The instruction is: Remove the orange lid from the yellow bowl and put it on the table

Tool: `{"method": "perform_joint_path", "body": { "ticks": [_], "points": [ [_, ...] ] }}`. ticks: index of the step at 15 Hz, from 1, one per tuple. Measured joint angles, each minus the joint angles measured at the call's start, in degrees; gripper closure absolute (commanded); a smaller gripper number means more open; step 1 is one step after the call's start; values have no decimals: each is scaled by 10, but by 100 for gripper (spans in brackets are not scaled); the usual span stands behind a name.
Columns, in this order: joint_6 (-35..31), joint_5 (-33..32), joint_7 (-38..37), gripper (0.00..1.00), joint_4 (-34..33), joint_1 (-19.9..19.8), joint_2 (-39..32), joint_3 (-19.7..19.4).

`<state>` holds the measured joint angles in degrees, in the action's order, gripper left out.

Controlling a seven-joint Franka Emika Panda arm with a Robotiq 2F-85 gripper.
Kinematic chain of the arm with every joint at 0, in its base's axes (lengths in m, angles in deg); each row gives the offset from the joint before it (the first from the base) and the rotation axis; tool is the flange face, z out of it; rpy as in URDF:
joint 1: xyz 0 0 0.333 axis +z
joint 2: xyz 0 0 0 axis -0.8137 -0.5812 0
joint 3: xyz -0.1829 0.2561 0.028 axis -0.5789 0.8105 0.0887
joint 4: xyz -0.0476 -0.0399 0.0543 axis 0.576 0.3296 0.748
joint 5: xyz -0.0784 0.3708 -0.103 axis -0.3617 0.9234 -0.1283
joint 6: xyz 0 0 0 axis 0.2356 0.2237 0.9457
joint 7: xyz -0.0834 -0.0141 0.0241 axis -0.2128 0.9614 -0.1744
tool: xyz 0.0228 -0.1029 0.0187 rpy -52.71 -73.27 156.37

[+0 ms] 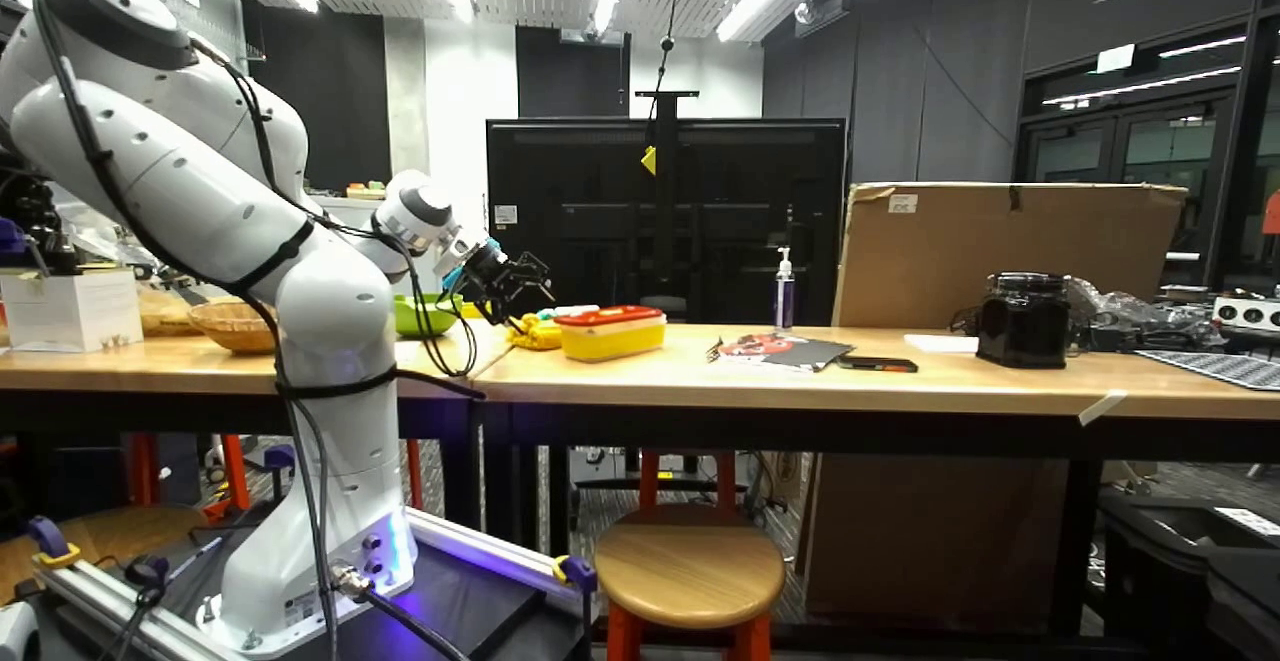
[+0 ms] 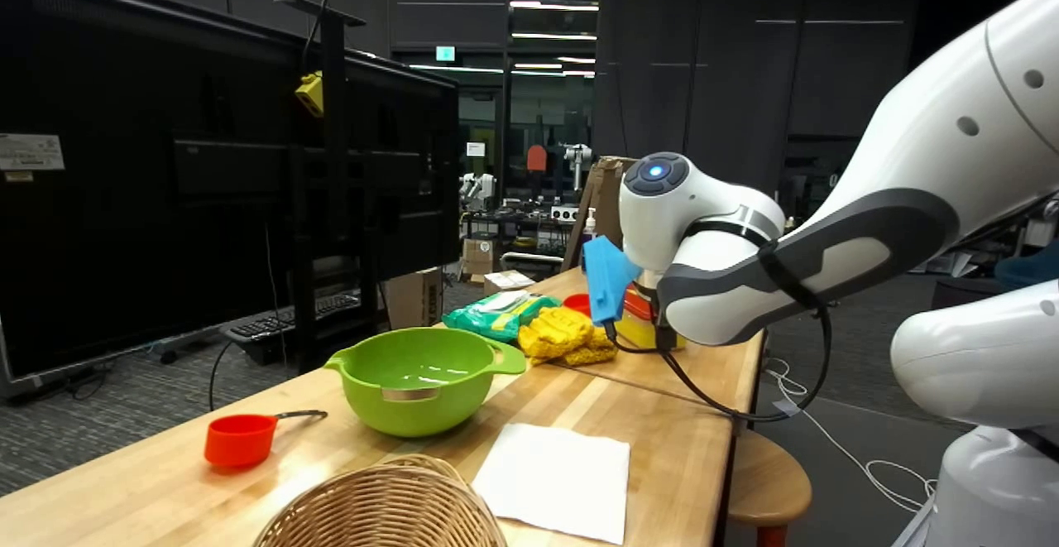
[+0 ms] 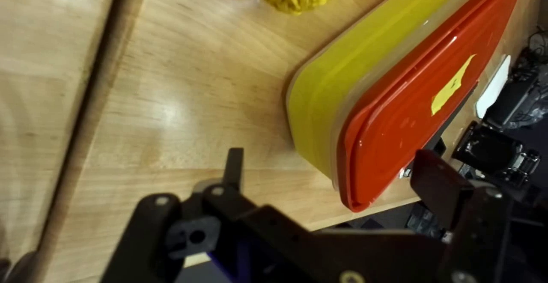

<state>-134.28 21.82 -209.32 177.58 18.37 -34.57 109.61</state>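
Note:
The orange lid (image 3: 428, 103) is a flat orange-red cover with a yellow sticker. It sits on the yellow bowl (image 3: 329, 99), which is an oblong yellow tub. In an exterior view the lid (image 1: 608, 315) covers the top of the upright bowl (image 1: 612, 341). Another exterior view shows the lid (image 2: 637, 304) and bowl (image 2: 633, 333) partly behind the wrist. Both rest on the wooden table (image 1: 720, 396). My gripper (image 3: 330, 163) is open and empty, its fingers spread to either side of the lid's near end, apparently not touching. In an exterior view the gripper (image 1: 532, 293) is above and beside the bowl.
A yellow cloth (image 2: 563, 333) and a green packet (image 2: 496, 315) lie beside the bowl. A green bowl (image 2: 414, 381), red cup (image 2: 240, 439), white napkin (image 2: 558, 477) and wicker basket (image 2: 389, 510) are along the table. A printed sheet (image 1: 785, 351) lies beyond the bowl.

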Motion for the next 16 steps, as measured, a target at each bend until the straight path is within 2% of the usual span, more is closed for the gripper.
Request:
{"method": "perform_joint_path", "body": {
  "ticks": [11,16],
  "points": [
    [-2,-9,0,0,0,-19,6,1],
    [-17,-48,0,0,0,-42,5,-1]
  ]
}}
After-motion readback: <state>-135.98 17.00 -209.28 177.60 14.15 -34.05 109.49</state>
